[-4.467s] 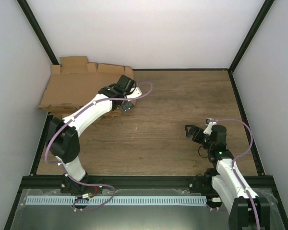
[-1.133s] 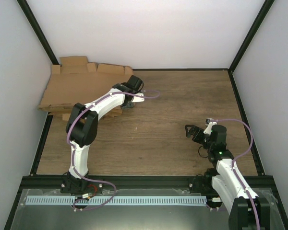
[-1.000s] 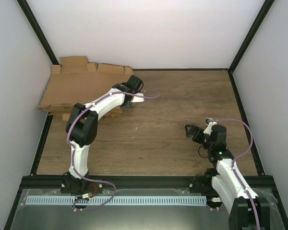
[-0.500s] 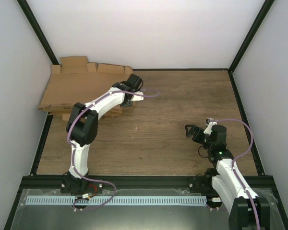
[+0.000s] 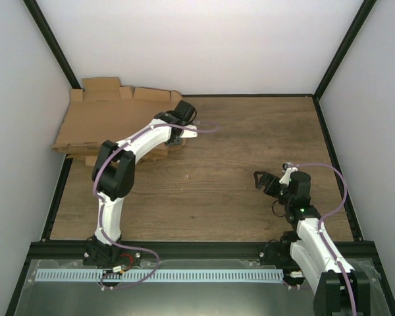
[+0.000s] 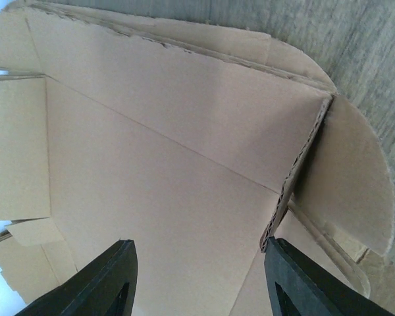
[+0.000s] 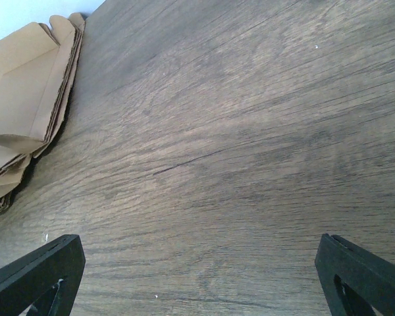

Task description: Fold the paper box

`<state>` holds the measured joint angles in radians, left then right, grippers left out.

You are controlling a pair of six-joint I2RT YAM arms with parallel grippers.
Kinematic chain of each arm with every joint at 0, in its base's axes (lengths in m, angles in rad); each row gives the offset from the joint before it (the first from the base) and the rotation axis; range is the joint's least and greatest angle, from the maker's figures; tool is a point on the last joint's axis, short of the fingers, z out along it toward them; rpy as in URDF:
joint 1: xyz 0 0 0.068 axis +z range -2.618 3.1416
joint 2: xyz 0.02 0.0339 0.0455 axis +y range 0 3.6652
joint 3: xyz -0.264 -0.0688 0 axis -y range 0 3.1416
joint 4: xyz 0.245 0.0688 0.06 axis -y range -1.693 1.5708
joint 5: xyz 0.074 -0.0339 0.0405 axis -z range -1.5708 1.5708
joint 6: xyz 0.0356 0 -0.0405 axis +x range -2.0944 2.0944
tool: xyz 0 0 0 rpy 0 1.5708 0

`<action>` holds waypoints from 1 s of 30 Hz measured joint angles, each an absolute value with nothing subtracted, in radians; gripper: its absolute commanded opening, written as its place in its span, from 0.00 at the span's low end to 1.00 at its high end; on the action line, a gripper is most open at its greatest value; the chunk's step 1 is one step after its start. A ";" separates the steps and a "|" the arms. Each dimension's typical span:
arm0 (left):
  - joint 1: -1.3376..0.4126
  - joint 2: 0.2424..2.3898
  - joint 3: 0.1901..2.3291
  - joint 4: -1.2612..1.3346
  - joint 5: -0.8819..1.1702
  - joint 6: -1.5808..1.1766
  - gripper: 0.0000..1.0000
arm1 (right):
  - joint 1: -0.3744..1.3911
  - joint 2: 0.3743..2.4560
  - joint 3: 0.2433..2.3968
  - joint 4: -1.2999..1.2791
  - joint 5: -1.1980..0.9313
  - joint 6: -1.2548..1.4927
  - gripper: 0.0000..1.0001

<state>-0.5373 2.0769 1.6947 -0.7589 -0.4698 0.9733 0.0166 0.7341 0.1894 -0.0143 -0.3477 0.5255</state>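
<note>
Even, diffuse light from above fills the overhead view. The dark wood-grain table [image 5: 250, 131] carries only faint, soft shadows under the arms, with no glare. In the left wrist view the flat brown cardboard sheet [image 6: 151, 171] is sharp, gently shaded beside its raised right flap. The far-left edge burns out to pale blue-white (so does the right wrist view's far-left corner). A dull sheen crosses the table there.

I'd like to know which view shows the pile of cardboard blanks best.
Top external: the whole pile of cardboard blanks lies in the far left corner, partly under the left arm. Left wrist shows only its top sheets' creases and flaps, close up; right wrist catches just its layered edge.
</note>
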 measured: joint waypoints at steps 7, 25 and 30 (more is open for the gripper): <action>-0.537 2.082 1.716 -0.761 -0.470 0.973 0.55 | 0.017 0.734 0.189 -0.014 -0.347 0.525 1.00; -0.538 2.103 1.715 -0.801 -0.430 0.935 0.46 | 0.017 0.734 0.189 -0.014 -0.347 0.525 1.00; -0.538 2.119 1.713 -0.801 -0.437 0.918 0.38 | 0.017 0.734 0.189 -0.014 -0.347 0.525 1.00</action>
